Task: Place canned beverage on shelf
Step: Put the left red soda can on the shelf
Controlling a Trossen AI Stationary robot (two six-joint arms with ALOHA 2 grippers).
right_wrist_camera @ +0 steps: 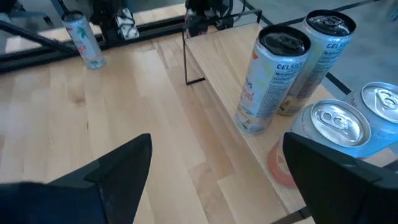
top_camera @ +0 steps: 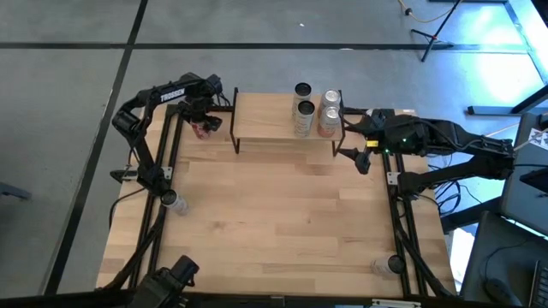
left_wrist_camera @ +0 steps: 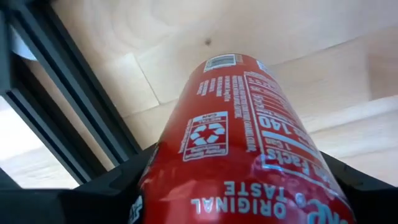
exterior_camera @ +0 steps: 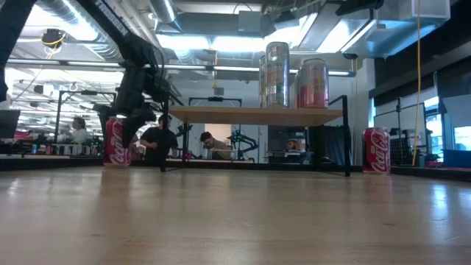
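Left pincer (pointing down) straddles red can beside shelf.

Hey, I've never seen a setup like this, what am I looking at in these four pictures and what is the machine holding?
This is a robot with two dark arms working at a wooden table, each ending in a two-finger gripper. One picture looks straight down from above, one looks level across the tabletop, and two come from cameras on the arms' wrists.

At the table's far edge stands a small raised shelf on thin black legs, with four tall cans on its right part. A red cola can stands on the table to the shelf's right in the level view.

The left gripper, left of the shelf, has its fingers around another red can; whether it grips firmly is unclear. The right gripper waits open by the shelf's right end.
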